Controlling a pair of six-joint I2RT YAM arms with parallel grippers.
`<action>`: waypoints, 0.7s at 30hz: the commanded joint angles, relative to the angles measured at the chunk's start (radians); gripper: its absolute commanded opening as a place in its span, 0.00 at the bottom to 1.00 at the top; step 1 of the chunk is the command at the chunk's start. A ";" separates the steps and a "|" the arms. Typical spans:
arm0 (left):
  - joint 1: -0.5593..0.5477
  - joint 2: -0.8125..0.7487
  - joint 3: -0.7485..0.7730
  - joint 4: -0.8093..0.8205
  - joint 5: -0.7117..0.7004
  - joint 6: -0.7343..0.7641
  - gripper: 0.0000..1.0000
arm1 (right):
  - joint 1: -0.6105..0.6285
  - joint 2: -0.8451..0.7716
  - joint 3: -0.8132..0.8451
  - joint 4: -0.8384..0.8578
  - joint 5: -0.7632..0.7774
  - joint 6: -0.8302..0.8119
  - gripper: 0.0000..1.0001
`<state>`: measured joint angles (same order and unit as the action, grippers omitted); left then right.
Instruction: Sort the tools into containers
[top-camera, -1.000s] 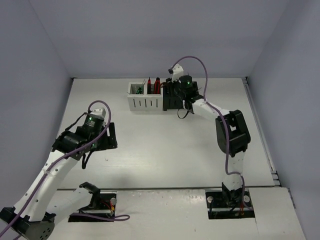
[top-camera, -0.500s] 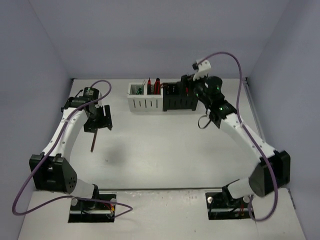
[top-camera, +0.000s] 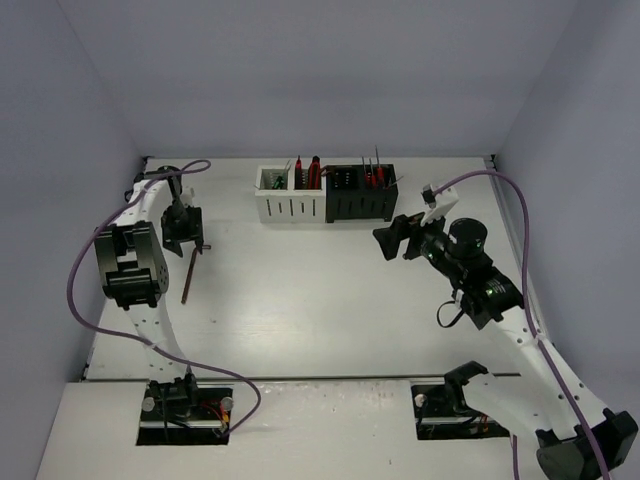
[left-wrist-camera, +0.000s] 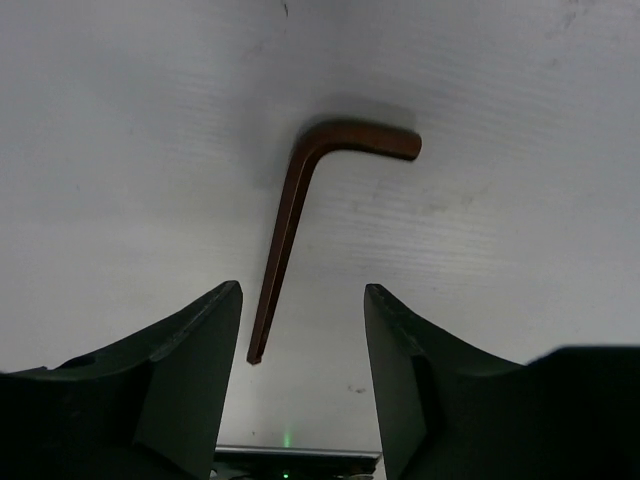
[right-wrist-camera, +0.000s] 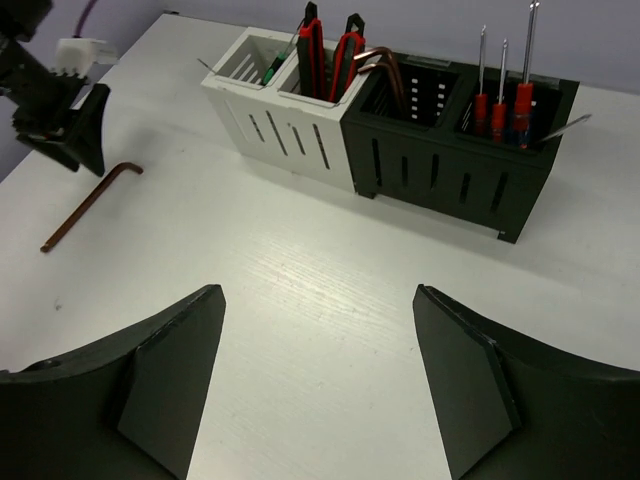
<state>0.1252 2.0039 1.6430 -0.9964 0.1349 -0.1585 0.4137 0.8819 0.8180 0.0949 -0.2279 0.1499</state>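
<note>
L gripper (left-wrist-camera: 302, 290): fingers apart, nothing held; gap on both sides of the hex key below it.
Loose hex key (left-wrist-camera: 290, 215): brown, L-shaped, flat on the counter (top-camera: 300, 300). In L wrist view the free end of its long shank shows between the fingers and the bent end lies farther out ahead. The gripper is low above it.
L gripper, top view: dark block, fingers too small to make out.
R gripper (right-wrist-camera: 318, 295): wide open, empty, over bare counter; only the finger tips show, the rest is cut off at the frame's bottom.
White box (right-wrist-camera: 285, 130): ahead of R gripper, a bit left, well apart from it.
Black box (right-wrist-camera: 450, 170): ahead-right of R gripper, touching the white box end to end.
Green-handled screwdriver (right-wrist-camera: 272, 70): white box, compartment farther from the black box; mostly hidden by the wall.
Red-handled pliers (right-wrist-camera: 330, 55): white box, compartment next to the black box; handles stick up, jaws hidden.
Boxed hex keys (right-wrist-camera: 385, 70): black box, compartment next to the white box; only the bent tops show, count unclear.
Red-handled screwdrivers (right-wrist-camera: 500, 105): black box, far compartment, shafts up, handle bottoms hidden.
</note>
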 joint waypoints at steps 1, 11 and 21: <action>0.004 0.055 0.098 -0.016 0.007 0.051 0.46 | 0.007 -0.049 -0.006 -0.032 -0.039 0.034 0.75; -0.001 0.140 0.101 -0.009 -0.061 0.072 0.35 | 0.007 -0.083 0.001 -0.090 -0.035 0.027 0.79; -0.017 0.094 0.036 0.088 -0.028 0.065 0.00 | 0.008 -0.062 0.017 -0.090 -0.058 0.023 0.84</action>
<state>0.1202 2.1696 1.7019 -0.9699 0.0925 -0.0998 0.4137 0.8046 0.8093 -0.0429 -0.2570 0.1681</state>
